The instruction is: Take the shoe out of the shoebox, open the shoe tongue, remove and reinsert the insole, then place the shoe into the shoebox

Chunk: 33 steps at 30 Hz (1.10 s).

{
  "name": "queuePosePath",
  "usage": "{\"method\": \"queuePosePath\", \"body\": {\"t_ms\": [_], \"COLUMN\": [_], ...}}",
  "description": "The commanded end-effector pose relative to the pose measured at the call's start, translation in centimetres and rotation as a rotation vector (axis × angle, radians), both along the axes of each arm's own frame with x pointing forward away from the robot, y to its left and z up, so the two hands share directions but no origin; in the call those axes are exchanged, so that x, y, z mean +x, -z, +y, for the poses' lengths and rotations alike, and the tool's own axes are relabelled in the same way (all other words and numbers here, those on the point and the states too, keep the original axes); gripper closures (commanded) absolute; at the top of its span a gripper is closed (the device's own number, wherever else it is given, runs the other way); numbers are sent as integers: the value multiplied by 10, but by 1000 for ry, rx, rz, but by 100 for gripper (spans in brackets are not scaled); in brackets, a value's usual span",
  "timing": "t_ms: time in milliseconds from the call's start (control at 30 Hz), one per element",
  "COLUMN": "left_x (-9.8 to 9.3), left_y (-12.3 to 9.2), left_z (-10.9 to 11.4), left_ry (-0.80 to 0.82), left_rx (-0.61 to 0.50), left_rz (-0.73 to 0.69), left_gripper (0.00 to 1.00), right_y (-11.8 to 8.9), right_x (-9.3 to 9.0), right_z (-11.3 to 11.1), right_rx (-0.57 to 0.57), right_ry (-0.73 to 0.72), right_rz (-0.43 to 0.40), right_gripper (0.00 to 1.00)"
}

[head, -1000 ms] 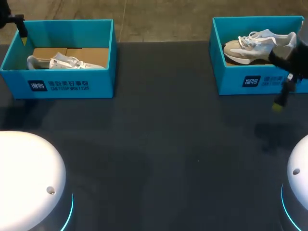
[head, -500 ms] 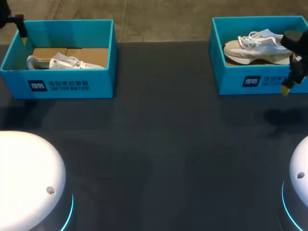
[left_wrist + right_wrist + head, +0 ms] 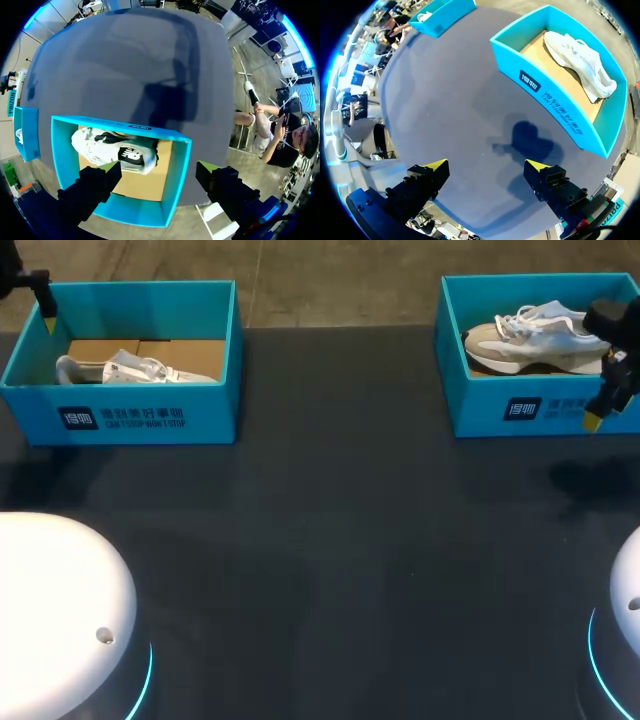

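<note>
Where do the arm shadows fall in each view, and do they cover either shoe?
Head view: faint shadow on the table before the right shoebox. Left wrist view: dark shadow on the table beyond the left shoebox, off its shoe. Right wrist view: shadow beside the box, shoe unshaded.

Broad lane between two boxes
Table (image 3: pixel 330 520) runs six to twelve o'clock; walled shoebox (image 3: pixel 130 418) at ten, second shoebox (image 3: pixel 480 412) at two.

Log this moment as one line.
left claw open, over left shoebox | right claw open, over table beside right shoebox | left shoe, right shoe boxed
</note>
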<state>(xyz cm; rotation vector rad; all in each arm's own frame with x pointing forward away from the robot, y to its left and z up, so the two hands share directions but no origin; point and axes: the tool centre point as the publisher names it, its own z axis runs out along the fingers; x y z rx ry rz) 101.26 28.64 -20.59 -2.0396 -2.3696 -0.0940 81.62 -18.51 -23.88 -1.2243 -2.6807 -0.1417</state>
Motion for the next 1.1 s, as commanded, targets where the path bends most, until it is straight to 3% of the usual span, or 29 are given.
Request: {"method": "queuePosePath", "body": {"t_ms": [33,233,633,900,1100], "left_x": [-2,-2,-2,-2,-2], "left_y": [0,0,0,0,0], "left_z": [0,0,0,0,0], "left_ry": [-1,-1,-1,-1,-1], "left_rx": [2,2,2,2,2], "left_rz": [-3,-3,-3,-3,-3], "left_gripper": [0,0,0,0,0], "right_y": [-14,-23,-13,-12,-11], "right_x": [10,48,120,165,168], "right_z": [-10,-19,-32,-36,-38], "right_rx": [-2,-22,-18,-91,-97], "right_ry": [47,148,356,420,419], "right_rz": [-36,-60,-48,-92,-86], "right_gripper": [0,0,0,0,0]}}
